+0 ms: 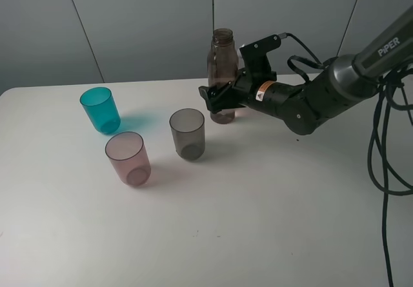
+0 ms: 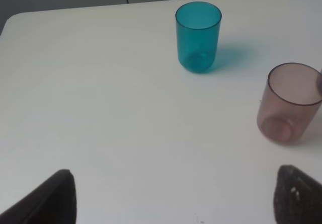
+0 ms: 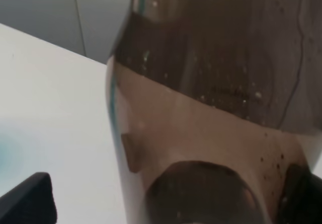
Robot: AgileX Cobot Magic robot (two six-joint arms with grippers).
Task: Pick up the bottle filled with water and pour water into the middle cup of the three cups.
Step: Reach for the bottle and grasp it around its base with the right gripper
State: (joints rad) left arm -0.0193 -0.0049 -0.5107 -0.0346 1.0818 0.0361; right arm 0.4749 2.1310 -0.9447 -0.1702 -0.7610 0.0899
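End effector (image 1: pixel 216 100) brackets one bottle (image 1: pixel 222 58) near three cups (image 1: pixel 187 133).

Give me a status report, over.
Right gripper open, straddling the bottle, not yet closed. Left gripper open, empty. Bottle upright; grey cup between it and middle cup.

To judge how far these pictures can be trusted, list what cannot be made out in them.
- How full the bottle is: its tint and the right hand across it obscure that in the high view; the right wrist view is too close.
- Grey cup: outside the left wrist view.
- Pink cup: cut by that view's edge.
- Left hand: only fingertips show in the left wrist view; absent from the high view.
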